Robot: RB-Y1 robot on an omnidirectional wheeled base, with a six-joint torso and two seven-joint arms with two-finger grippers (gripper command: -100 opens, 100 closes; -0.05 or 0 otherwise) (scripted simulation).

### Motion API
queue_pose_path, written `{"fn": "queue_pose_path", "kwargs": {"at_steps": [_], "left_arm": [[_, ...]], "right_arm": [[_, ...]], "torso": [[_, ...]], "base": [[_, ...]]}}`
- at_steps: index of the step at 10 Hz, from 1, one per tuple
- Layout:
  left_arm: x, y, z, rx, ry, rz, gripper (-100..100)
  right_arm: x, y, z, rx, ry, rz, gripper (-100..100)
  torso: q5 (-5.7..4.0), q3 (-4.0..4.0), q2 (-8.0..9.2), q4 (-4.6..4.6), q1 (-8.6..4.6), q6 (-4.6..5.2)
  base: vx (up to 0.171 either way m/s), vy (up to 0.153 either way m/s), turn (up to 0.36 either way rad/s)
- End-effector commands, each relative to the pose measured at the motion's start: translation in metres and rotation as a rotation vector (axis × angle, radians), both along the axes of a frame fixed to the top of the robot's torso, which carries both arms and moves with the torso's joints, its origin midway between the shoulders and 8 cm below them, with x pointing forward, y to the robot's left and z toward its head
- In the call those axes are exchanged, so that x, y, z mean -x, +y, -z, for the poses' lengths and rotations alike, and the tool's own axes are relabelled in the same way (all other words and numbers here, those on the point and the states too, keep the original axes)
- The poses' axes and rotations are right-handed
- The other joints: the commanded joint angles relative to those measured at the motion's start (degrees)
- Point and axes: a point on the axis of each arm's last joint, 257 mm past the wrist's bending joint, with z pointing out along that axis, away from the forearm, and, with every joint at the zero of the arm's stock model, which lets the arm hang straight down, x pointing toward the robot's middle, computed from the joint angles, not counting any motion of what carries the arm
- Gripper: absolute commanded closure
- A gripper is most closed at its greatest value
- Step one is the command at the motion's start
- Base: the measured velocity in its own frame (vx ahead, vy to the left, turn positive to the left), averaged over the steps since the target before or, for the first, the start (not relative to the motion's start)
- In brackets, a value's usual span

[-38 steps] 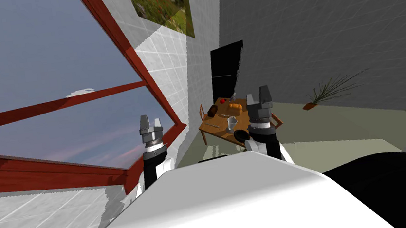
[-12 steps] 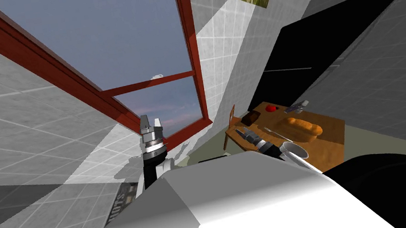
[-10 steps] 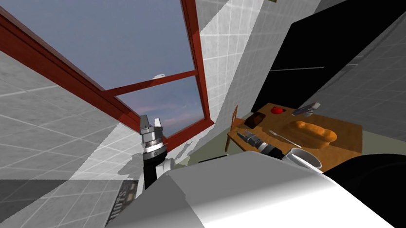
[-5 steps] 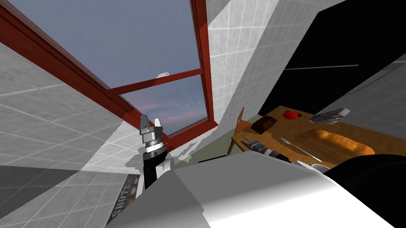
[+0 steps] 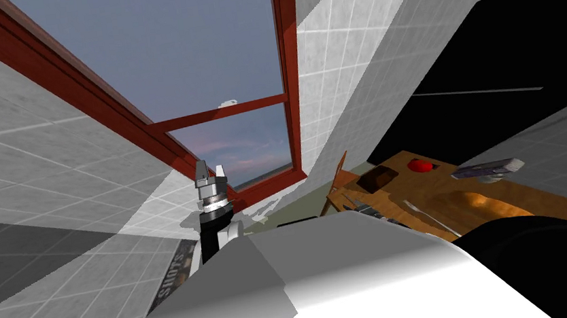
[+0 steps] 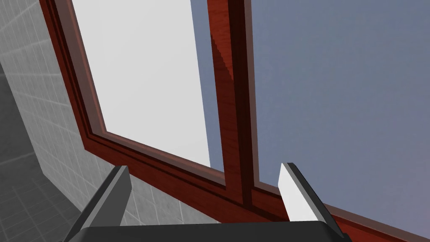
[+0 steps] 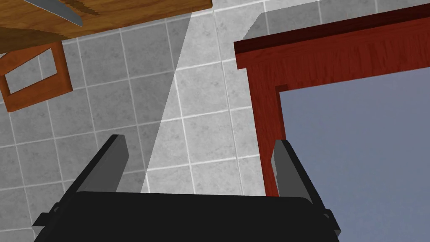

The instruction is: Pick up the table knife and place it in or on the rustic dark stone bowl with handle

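The table knife (image 5: pixel 428 218), thin and grey, lies on the brown wooden table (image 5: pixel 557 213) just beyond my chest's right edge. Its blade tip (image 7: pixel 58 10) ends just short of the table's edge in the right wrist view. My right gripper (image 7: pixel 197 164) is open and holds nothing. It points at the tiled wall, short of the table's near corner, and shows low by the table's near end (image 5: pixel 360 210) in the head view. My left gripper (image 5: pixel 209 174) is raised before the window, open (image 6: pixel 205 189) and holding nothing.
On the table are a dark brown square thing (image 5: pixel 377 177), a red object (image 5: pixel 421 165), a flat grey object (image 5: pixel 488 168) and a loaf (image 5: pixel 487 203). A wooden chair back (image 7: pixel 33 80) stands by the table's end. A red-framed window (image 5: pixel 291 70) is ahead; a black area (image 5: pixel 503 70) lies behind the table.
I have moved closer and turned: the table has grown and slid toward the lower right. My right arm has dropped from raised to low by the table's near end. The left arm is unchanged.
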Motion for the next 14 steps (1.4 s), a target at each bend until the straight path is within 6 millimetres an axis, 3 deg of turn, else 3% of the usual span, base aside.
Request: {"fn": "queue_pose_path", "kwargs": {"at_steps": [1,2,6,7,8,12,13,14], "left_arm": [[0.000,0.000,0.000,0.000,0.000,0.000,0],[0.000,0.000,0.000,0.000,0.000,0.000,0],[0.000,0.000,0.000,0.000,0.000,0.000,0],[0.000,0.000,0.000,0.000,0.000,0.000,0],[0.000,0.000,0.000,0.000,0.000,0.000,0],[0.000,0.000,0.000,0.000,0.000,0.000,0],[0.000,0.000,0.000,0.000,0.000,0.000,0],[0.000,0.000,0.000,0.000,0.000,0.000,0]], "right_arm": [[0.022,-0.012,0.019,0.032,0.062,-0.001,-100],[0.023,-0.013,0.020,0.032,0.064,0.000,-100],[0.114,-0.050,0.074,0.137,0.292,-0.003,-100],[0.114,-0.050,0.074,0.137,0.292,-0.003,-100],[0.158,-0.064,0.092,0.176,0.391,-0.006,-100],[0.229,-0.082,0.112,0.226,0.542,-0.011,-100],[0.229,-0.082,0.112,0.226,0.542,-0.011,-100],[0.257,-0.087,0.117,0.241,0.598,-0.013,-100]], "torso": [[0.00,0.00,0.00,0.00,0.00,0.00],[0.00,-0.01,-0.03,0.00,-0.01,-0.02],[-0.03,-0.18,-0.33,-0.06,-0.16,-0.03],[-0.04,-0.17,-0.29,-0.07,-0.21,-0.02],[-0.02,-0.09,-0.16,-0.04,-0.12,0.01],[-0.03,-0.13,-0.23,-0.05,-0.14,-0.01],[-0.01,-0.10,-0.17,-0.04,-0.07,0.01],[-0.01,-0.03,-0.05,-0.01,0.02,0.02]], "base": [[0.056,-0.016,0.132],[0.054,-0.023,0.089],[0.108,-0.048,0.181],[0.071,-0.054,0.064],[0.107,-0.044,0.192],[0.103,-0.062,0.122],[0.039,-0.025,0.018],[0.041,-0.036,0.083]]}}
